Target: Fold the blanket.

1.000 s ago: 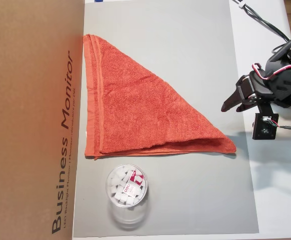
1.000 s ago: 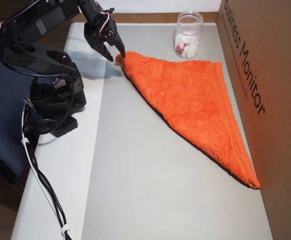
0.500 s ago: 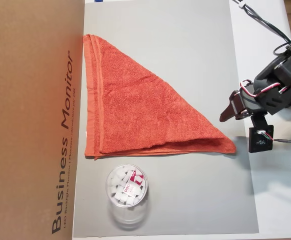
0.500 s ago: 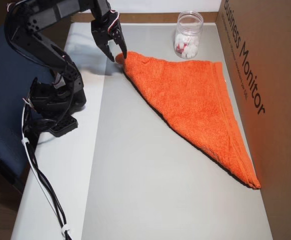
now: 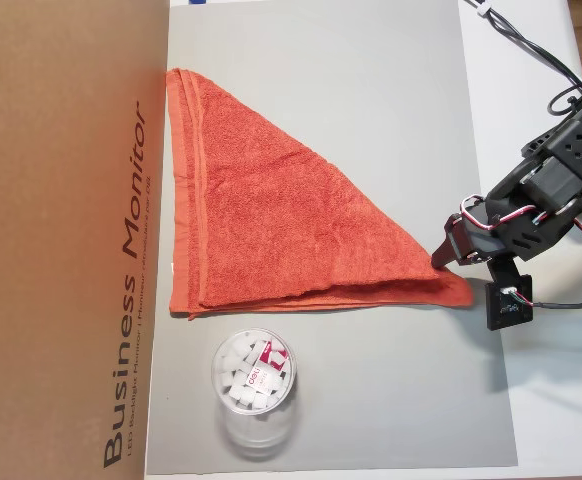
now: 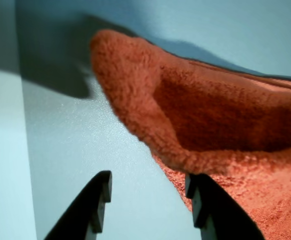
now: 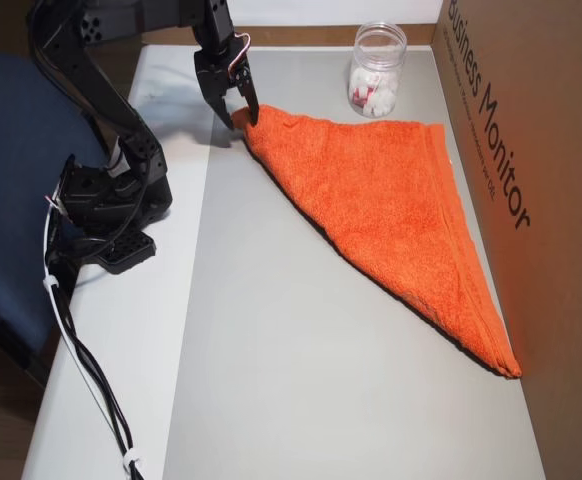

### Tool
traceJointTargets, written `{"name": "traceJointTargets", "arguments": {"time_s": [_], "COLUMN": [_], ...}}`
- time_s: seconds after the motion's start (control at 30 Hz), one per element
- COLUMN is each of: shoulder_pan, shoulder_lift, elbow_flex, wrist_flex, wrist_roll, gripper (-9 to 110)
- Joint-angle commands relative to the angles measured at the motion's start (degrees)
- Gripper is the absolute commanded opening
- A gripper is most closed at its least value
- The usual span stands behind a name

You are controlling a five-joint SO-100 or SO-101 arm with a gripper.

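The black arm (image 7: pixel 91 110) arches up from its base and reaches forward, wrist bent down, its pincer (image 6: pixel 148 192) pointing downward with both fingers spread apart.

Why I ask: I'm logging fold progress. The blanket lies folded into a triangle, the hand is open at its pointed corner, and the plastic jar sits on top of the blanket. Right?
Not quite. The jar stands on the grey mat beside the blanket, not on it; an overhead view shows a gap between them. The rest holds: the blanket is a triangle, and the wrist view shows the hand open at its pointed corner.
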Motion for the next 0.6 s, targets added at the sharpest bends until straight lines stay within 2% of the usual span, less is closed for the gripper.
{"name": "traceJointTargets", "arguments": {"time_s": [0.0,0.57], "shoulder_pan": [0.2,-3.9], "shoulder_lift": [-1.0,-11.3], "elbow_flex": [-2.6,-1.8], "wrist_flex": [-1.7,-8.6], "wrist_roll": [0.4,0.5], "gripper": [15,15]}}
